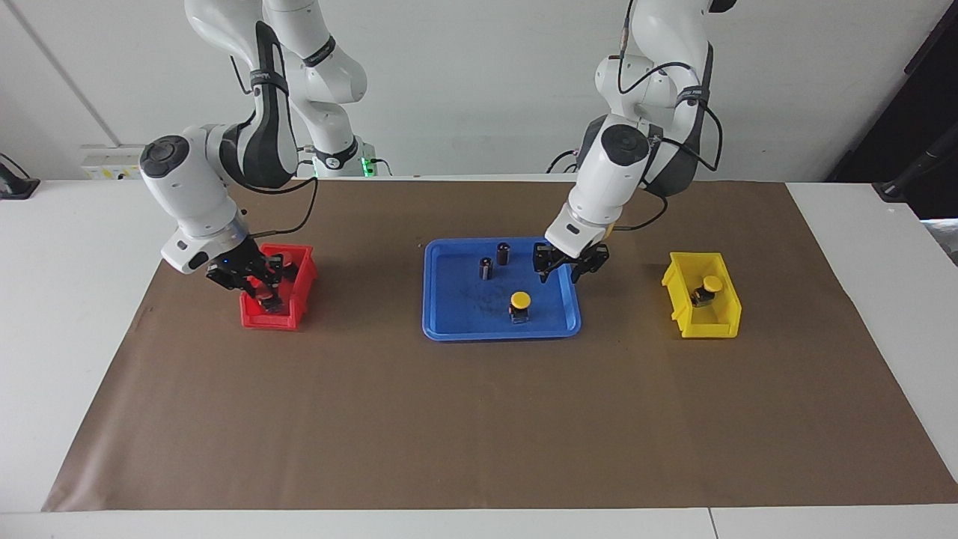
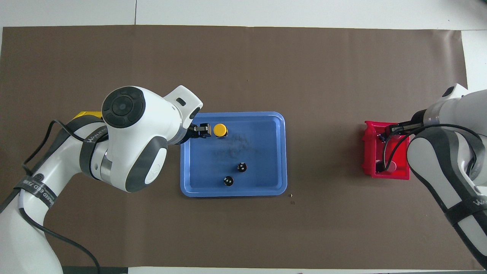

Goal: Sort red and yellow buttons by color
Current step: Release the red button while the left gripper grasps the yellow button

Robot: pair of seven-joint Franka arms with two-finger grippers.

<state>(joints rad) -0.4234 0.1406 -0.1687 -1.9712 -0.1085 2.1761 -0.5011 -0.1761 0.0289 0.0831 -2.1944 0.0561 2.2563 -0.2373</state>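
While the right arm works down inside the red plastic bin point(image 1: 288, 296) at its own end of the tabletop point(image 1: 479, 419), the left arm hangs over the blue plastic tray point(image 1: 449, 329) in the middle. The right claw point(image 1: 263, 288) sits within the bin's walls; something red shows between its fingers, likely a red-capped push-button point(image 1: 266, 293), but I cannot tell whether the fingers are closed on it or already parted. The second red button is not clear to me, hidden by claw and bin wall.

The left claw point(image 1: 560, 268) has its fingers spread and holds nothing. It hovers above the tray's corner toward the left arm's end, just beside the one yellow-capped push-button point(image 1: 520, 305) that stands upright on the tray floor. That button looks like its next pick, since the other yellow-capped button point(image 1: 709, 289) already lies in the yellow plastic bin point(image 1: 685, 314) at the left arm's end.

Two dark capless cylinders point(image 1: 495, 260) stand upright on the tray, nearer to the robots than the yellow button and apart from it, so a descent from above has room. Tray rim and bin walls are low, and brown paper between tray and yellow bin lies open for the carry.
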